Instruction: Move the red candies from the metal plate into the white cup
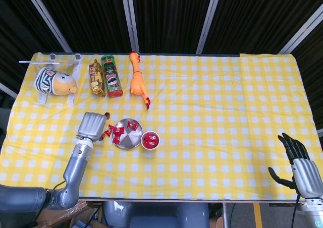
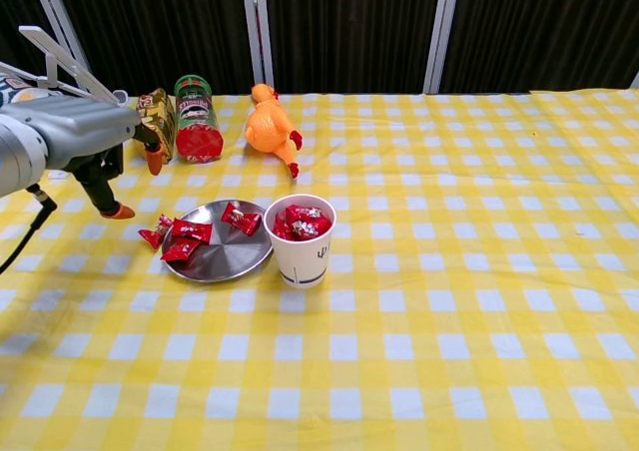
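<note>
Silver-grey left robot hand (orange fingertips), black cable, black-fingered right robot hand

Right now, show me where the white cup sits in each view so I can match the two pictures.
Head view: the white cup is left of centre in the lower half, seen from above, touching the right edge of the metal plate.
Chest view: the white cup stands left of centre, against the plate's right rim.
Shared landmark: the orange rubber chicken lies beyond the cup in both.
</note>
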`<state>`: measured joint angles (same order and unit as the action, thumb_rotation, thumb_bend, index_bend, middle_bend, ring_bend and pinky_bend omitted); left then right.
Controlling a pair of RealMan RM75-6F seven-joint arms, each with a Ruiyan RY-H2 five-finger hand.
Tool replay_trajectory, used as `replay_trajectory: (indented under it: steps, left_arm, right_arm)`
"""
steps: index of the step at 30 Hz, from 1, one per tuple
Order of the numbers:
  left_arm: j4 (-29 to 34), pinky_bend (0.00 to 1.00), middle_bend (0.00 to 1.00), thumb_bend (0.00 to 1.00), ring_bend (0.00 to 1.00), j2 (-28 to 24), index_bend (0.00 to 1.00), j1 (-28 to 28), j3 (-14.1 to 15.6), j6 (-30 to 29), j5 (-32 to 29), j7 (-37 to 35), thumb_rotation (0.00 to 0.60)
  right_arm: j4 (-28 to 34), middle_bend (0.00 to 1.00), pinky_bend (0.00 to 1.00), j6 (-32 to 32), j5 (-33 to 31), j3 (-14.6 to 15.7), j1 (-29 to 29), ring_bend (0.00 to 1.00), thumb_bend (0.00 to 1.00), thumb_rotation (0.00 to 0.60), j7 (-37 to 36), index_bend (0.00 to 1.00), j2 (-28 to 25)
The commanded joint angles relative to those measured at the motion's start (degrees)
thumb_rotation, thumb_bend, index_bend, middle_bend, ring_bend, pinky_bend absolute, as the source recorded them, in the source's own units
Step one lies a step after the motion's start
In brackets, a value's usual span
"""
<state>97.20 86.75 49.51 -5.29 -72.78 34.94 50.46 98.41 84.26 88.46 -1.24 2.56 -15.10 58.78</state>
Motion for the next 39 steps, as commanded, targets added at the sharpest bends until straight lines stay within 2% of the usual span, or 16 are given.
replay_trajectory:
  steps: [1,12,18,25,32,39]
  left_arm:
    - [-2.65,0.98,0.95,0.26,1.0,1.86,0.35,-0.3,-0.05,0.96,-1.23,0.05,0.6]
    - [-9.75,0.98,0.95,0.28,1.0,7.32,0.37,-0.1,-0.62,3.3,-3.12,1.2,0.6]
    - [-12.95,0.98,0.95,0.28,1.0,9.71,0.38,0.22,-1.92,4.15,-4.26,1.78,0.6]
    - [-14.82,0.98,0.95,0.28,1.0,11.08,0.39,0.37,-2.61,5.2,-4.33,2.11,0.6]
    - [-15.87,0.98,0.95,0.37,1.0,12.12,0.44,-0.01,-2.44,5.96,-4.07,2.23,0.6]
    - [-15.55,0.98,0.95,0.4,1.0,11.51,0.49,-0.83,-2.17,5.76,-3.34,2.22,0.6]
  right_arm:
    - [-0.01,0.0,0.0,-0.05,-0.04,-0.03,0.03,0.0,0.39,0.6,-0.05,0.0,0.0]
    - [0.0,0.0,0.0,-0.06,-0.03,-0.05,0.06,0.0,0.39,0.6,-0.45,0.0,-0.06]
    - [-0.01,0.0,0.0,-0.09,0.06,-0.01,0.08,0.0,0.39,0.6,-0.59,0.0,-0.1]
    - [0.02,0.0,0.0,-0.14,0.01,-0.01,0.09,0.0,0.39,0.6,-0.58,0.0,-0.12]
    - [0.04,0.0,0.0,-0.11,-0.04,0.01,0.04,0.0,0.39,0.6,-0.57,0.0,-0.09]
    - [0.08,0.0,0.0,-0.01,0.02,0.04,-0.02,0.0,0.39,0.6,-0.54,0.0,-0.06]
